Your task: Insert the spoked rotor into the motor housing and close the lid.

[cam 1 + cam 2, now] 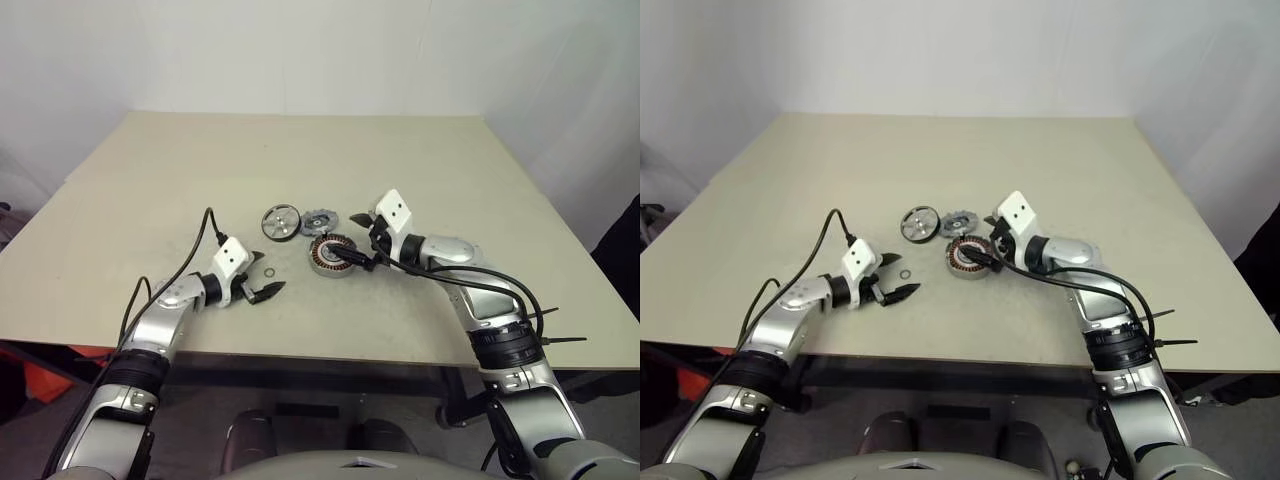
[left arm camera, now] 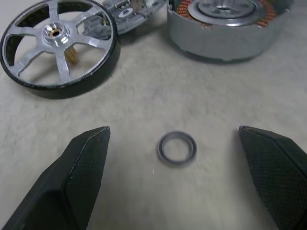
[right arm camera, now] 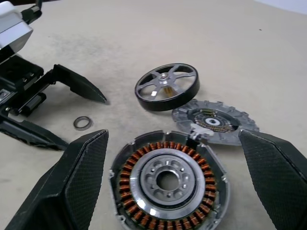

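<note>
Both hands stand wide open, nothing held. Left hand (image 1: 262,287) is low over the table (image 1: 300,160), near its front edge; right hand (image 1: 357,240) is over the motor housing (image 1: 331,254), one finger above its rim, other finger beyond it.

Room: plain white wall behind. Table is big, beige, matte, w/ faint smudges toward the robot's left.

Parts sit in a tight cluster mid-table. Motor housing is nearest the robot, open side up, copper windings ring round a pale hub. Lid (image 1: 318,222) lies flat just behind it, edges touching or nearly so, can't tell which. Spoked rotor (image 1: 281,222) lies tilted, to the lid's left, just beside it. Small ring (image 1: 271,273) sits on the table by the left hand's fingertips.

Left wrist view puts that ring (image 2: 177,147) between its two fingers (image 2: 86,163), lying free. Right wrist view shows housing (image 3: 168,184) between its own fingers (image 3: 79,177), lid's notched edge (image 3: 216,122), plus the left hand (image 3: 76,112) beside the ring.
</note>
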Controlling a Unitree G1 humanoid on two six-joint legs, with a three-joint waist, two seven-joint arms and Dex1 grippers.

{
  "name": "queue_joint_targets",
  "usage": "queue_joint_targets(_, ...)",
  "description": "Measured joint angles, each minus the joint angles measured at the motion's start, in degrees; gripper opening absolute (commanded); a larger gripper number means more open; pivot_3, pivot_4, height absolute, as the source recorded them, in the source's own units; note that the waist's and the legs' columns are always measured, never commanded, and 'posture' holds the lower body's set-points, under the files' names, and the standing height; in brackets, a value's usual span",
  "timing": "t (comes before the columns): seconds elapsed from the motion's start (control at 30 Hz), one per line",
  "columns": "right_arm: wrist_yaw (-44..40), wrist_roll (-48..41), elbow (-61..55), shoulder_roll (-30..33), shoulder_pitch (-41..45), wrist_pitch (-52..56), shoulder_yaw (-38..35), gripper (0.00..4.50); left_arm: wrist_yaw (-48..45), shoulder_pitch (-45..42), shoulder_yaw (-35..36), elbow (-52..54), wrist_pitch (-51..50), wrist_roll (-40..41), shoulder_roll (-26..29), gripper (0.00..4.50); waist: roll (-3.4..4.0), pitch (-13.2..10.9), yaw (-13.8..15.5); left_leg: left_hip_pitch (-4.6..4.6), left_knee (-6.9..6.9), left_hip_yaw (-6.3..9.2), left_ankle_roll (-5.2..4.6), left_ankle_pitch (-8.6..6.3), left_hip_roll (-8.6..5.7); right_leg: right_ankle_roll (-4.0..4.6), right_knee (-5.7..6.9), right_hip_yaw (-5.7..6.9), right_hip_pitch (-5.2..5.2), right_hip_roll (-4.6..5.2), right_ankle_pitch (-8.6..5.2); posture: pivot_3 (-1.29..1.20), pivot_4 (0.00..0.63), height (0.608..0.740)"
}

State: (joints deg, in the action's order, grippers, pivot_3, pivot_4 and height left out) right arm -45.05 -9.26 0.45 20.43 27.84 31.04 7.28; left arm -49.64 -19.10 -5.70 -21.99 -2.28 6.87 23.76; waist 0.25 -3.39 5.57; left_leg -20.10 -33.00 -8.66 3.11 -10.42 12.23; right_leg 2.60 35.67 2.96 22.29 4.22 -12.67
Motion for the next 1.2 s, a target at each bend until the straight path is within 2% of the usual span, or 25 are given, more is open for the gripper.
queue_joint_targets(0.03,0.15,0.00,0.24,0.01,0.23,-0.05,0.00,4.47,0.08,-0.01,0.00,0.00,0.01,-0.12,-0.10,4.50,0.00,0.00,0.00,0.00,0.00,0.00,0.00,0.00,0.00,0.00,0.00,0.00,0.00,0.00,0.00,0.00,0.000,0.740)
queue_joint_targets(0.1,0.27,0.00,1.05,0.01,0.83,-0.14,0.00,4.50,0.33,-0.01,-0.03,0.00,-0.01,-0.30,-0.35,4.14,0.00,0.00,0.00,0.00,0.00,0.00,0.00,0.00,0.00,0.00,0.00,0.00,-0.01,0.01,0.00,0.00,0.000,0.740)
queue_joint_targets(0.2,0.39,-0.01,1.58,0.01,1.25,-0.47,0.00,4.50,0.35,-0.01,-0.48,-0.01,-0.06,-0.36,-0.60,3.25,0.00,0.00,0.06,0.02,0.00,0.00,0.01,0.00,0.00,0.00,0.00,0.00,-0.02,0.01,0.00,0.00,0.000,0.740)
queue_joint_targets(0.77,1.49,-0.01,4.65,0.32,2.94,-1.01,-0.05,4.50,0.63,4.55,1.72,2.19,-0.09,2.12,2.68,3.25,0.02,0.03,-1.68,0.10,0.19,-0.07,0.04,0.02,0.04,0.01,0.01,-0.02,0.00,-0.03,-0.03,0.00,0.000,0.740)
queue_joint_targets(0.97,1.52,-0.03,4.73,0.49,2.96,-1.01,-0.16,4.50,1.20,5.21,1.85,2.58,-0.03,2.43,3.23,3.25,0.09,0.08,-1.94,0.15,0.29,-0.10,0.09,0.05,0.08,-0.29,0.02,-0.06,-0.02,-0.11,-0.26,0.00,0.000,0.740)
queue_joint_targets(1.07,1.64,-0.02,5.28,0.49,3.16,-1.01,-0.17,4.50,1.10,5.32,1.60,2.73,-0.05,2.64,3.20,2.65,0.10,0.09,-1.94,0.16,0.29,-0.10,0.09,0.05,0.07,-0.29,0.02,-0.07,-0.04,-0.10,-0.26,0.00,0.000,0.740)
queue_joint_targets(1.17,2.03,-0.02,5.57,0.49,3.37,-1.01,-0.32,4.50,0.71,5.62,1.01,3.16,-0.09,3.03,3.15,1.76,0.11,0.09,-1.89,0.18,0.28,-0.10,0.12,0.07,0.07,-0.29,0.05,-0.07,-0.04,-0.10,-0.26,0.00,0.000,0.740)
queue_joint_targets(1.2,2.20,-0.02,5.57,0.49,3.45,-1.01,-0.38,4.50,0.57,5.63,0.78,3.25,-0.20,3.05,3.15,1.76,0.11,0.09,-1.85,0.23,0.29,-0.09,0.15,0.09,0.07,-0.30,0.06,-0.07,-0.05,-0.10,-0.26,0.00,0.000,0.740)
